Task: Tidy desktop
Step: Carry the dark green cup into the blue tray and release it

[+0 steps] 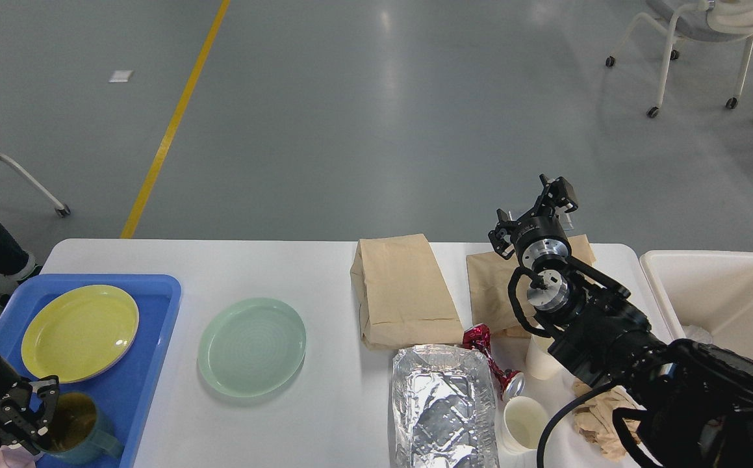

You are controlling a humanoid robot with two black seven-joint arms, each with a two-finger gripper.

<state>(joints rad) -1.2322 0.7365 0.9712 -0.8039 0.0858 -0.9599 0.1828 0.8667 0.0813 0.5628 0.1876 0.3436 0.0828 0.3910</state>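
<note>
The big white desk (324,273) with round corners lies flat in front of me, and lots of things are on it. My left end effector (37,422) is low at the left, at the rim of a blue-green mug (80,426) that sits in the near corner of the blue plastic tray (155,312). One finger looks to be inside the mug, but I cannot tell if I am pinching the rim or have let go. A round yellow plate (80,333) is in the tray too.

I think I am setting the mug in the tray. A round pale green plate (251,346) sits on the bare desk just beside the tray, so I guess it goes there next.

My right end effector (535,211) is up above the far edge, with its fingers spread and holding nothing. Under that arm lie two brown paper bags (402,292), a shiny foil tray (441,406), and white paper cups (520,422). The white bin (727,292) waits at the right for them.
</note>
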